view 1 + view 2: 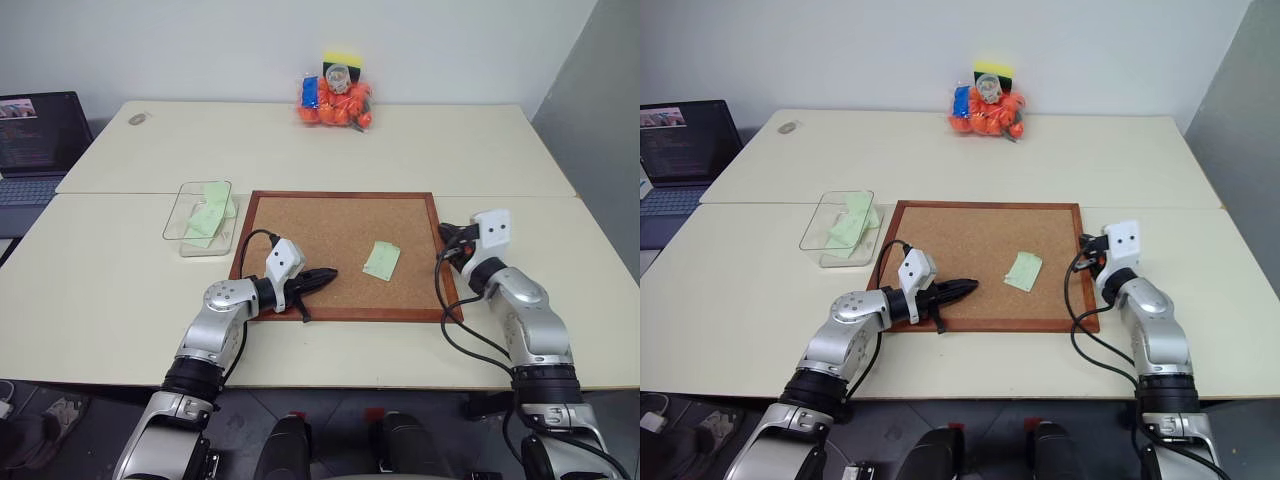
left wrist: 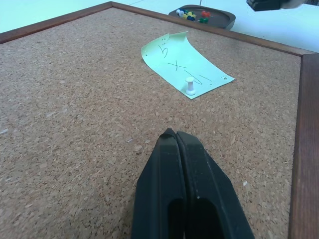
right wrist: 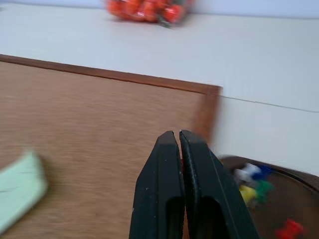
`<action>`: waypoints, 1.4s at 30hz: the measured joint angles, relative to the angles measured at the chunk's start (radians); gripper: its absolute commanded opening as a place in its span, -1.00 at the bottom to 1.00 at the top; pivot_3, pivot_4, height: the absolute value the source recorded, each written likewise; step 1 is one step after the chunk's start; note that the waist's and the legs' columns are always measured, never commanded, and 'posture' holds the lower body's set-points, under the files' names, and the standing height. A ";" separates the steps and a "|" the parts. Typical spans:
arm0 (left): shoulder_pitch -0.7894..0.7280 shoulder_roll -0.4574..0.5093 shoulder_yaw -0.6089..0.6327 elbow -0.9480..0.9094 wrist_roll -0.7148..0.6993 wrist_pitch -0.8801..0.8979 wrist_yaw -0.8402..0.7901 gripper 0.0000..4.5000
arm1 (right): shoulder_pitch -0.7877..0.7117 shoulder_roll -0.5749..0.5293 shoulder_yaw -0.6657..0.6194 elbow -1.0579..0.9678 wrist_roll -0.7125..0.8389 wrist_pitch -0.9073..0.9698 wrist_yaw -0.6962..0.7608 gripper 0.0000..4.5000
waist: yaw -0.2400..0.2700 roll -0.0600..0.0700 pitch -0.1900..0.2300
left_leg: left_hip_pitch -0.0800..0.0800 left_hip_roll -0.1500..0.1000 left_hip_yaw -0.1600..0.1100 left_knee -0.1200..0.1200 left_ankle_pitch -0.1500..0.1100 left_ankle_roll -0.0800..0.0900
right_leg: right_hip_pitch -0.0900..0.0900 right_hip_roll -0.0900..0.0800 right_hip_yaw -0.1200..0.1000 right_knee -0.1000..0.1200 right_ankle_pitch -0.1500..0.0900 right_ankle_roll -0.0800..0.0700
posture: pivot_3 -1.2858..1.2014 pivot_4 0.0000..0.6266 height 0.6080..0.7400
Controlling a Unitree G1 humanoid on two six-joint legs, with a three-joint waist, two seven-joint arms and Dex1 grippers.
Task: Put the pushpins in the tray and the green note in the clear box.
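From the head cameras, the green note (image 1: pixel 381 260) is lying on the corkboard (image 1: pixel 340 215), just ahead of the left gripper (image 1: pixel 325 274) and to its right, long axis running up the board. The right gripper (image 1: pixel 1087 248) is hanging off the board's right edge, so the left looks nearer. The clear box (image 1: pixel 198 211) is sitting left of the board, green slips already inside.

In the left wrist view, the black fingers (image 2: pixel 169 189) are pressing together, carrying nothing; a white pushpin (image 2: pixel 190 86) is pinning the note.

In the right wrist view, fingers clenched on a red pushpin, over the tray (image 3: pixel 271 199) holding coloured pushpins (image 3: pixel 249 191).
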 measured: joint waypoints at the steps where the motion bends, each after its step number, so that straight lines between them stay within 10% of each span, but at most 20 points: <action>1: 0.000 0.000 0.000 0.001 0.000 0.000 0.000 -1.00 | -0.007 -0.001 -0.007 0.018 0.000 0.013 -0.014 -0.99 | 0.000 0.000 0.000 | 0.000 0.000 0.000 0.000 0.000 0.000 | 0.000 0.000 0.000 0.000 0.000 0.000 | 0.03 -0.52 1.00; 6: -0.002 -0.001 -0.001 0.002 0.000 0.000 -0.001 -1.00 | -0.037 0.001 -0.035 0.049 0.002 0.039 -0.067 -0.99 | 0.000 0.000 0.000 | 0.000 0.000 0.000 0.000 0.000 0.000 | 0.000 0.000 0.000 0.000 0.000 0.000 | 0.03 -0.52 1.00; 28: -0.002 -0.001 0.000 0.003 0.000 -0.001 -0.001 -1.00 | -0.041 -0.003 -0.072 0.074 0.013 0.058 -0.116 0.94 | 0.001 0.000 0.000 | 0.000 0.000 0.000 0.000 0.000 0.000 | 0.000 0.000 0.000 0.000 0.000 0.000 | 0.03 -0.52 1.00; 42: -0.003 -0.001 0.000 0.005 0.000 -0.001 -0.003 -1.00 | -0.031 0.033 -0.076 0.034 0.088 0.159 -0.097 0.99 | 0.001 0.000 0.000 | 0.000 0.000 0.000 0.000 0.000 0.000 | 0.000 0.000 0.000 0.000 0.000 0.000 | 0.03 -0.52 1.00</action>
